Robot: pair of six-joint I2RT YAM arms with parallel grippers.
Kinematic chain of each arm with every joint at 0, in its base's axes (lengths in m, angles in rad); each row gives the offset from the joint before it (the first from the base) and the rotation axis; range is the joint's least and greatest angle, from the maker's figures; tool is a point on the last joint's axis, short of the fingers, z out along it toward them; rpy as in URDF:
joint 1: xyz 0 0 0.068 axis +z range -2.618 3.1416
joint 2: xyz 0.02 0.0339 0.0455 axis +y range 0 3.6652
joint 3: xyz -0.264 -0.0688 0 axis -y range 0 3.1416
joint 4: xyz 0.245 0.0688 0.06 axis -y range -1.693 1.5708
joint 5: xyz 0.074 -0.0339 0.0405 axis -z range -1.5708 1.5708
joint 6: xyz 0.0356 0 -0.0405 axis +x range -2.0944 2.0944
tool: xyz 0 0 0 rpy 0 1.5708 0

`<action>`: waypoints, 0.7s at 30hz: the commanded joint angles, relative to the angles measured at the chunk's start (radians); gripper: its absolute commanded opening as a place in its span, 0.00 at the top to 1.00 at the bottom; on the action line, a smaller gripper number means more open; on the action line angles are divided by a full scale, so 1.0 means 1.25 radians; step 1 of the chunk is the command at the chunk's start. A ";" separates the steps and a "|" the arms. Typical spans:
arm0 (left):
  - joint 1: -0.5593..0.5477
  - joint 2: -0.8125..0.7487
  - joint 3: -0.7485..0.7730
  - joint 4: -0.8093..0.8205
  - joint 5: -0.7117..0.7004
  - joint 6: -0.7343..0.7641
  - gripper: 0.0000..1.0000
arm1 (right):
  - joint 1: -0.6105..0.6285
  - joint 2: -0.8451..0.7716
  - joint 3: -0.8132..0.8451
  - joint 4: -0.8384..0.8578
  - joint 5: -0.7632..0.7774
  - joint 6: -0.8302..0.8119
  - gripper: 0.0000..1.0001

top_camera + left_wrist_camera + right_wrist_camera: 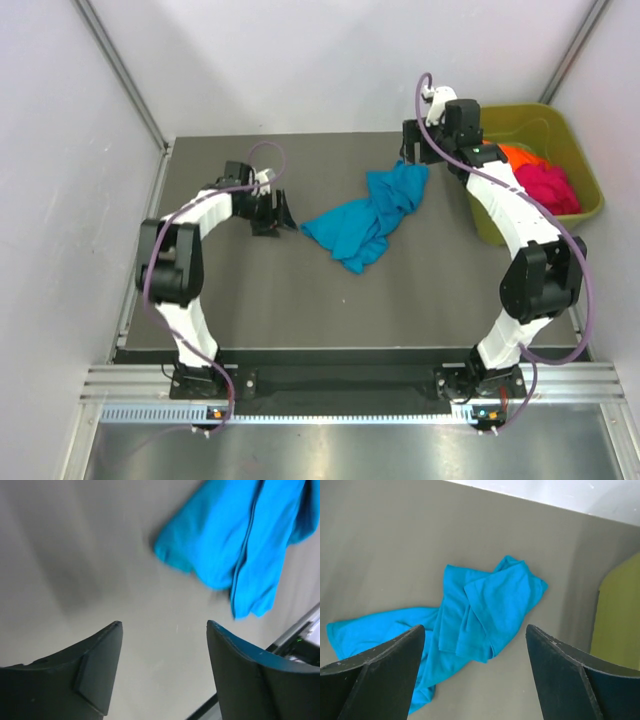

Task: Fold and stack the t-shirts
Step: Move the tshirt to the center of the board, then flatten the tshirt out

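A teal-blue t-shirt (365, 220) lies crumpled in a long heap on the dark table, unfolded. My left gripper (283, 213) stands open just left of the shirt's near corner, with nothing between its fingers; in the left wrist view (164, 624) the shirt (240, 535) lies ahead and to the right. My right gripper (415, 155) hangs open above the shirt's far right end, holding nothing. The right wrist view (475, 626) looks down on the bunched cloth (480, 615). An orange t-shirt (520, 155) and a magenta-pink t-shirt (548, 185) lie in the tub.
An olive-green plastic tub (530, 110) stands at the table's right edge, beside the right arm; its side shows in the right wrist view (620, 615). White walls close in on the left, back and right. The table's metal frame runs along the near edge.
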 commanded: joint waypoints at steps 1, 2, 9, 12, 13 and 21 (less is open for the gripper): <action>-0.002 0.088 0.114 0.047 0.092 -0.028 0.28 | 0.003 -0.075 0.011 0.032 -0.021 -0.010 0.18; -0.007 0.130 0.152 0.049 0.106 -0.033 0.29 | 0.004 -0.079 0.006 0.025 -0.031 -0.008 0.18; -0.037 0.240 0.253 0.056 0.113 -0.048 0.30 | 0.004 -0.111 -0.030 0.021 -0.040 -0.010 0.18; -0.046 0.271 0.278 0.056 0.114 -0.049 0.34 | 0.004 -0.116 -0.031 0.017 -0.042 -0.015 0.18; -0.048 0.278 0.282 0.055 0.113 -0.051 0.42 | 0.004 -0.115 -0.029 0.015 -0.042 -0.018 0.18; -0.053 0.214 0.229 0.018 0.098 -0.040 0.53 | 0.004 -0.113 -0.030 0.037 -0.045 -0.012 0.18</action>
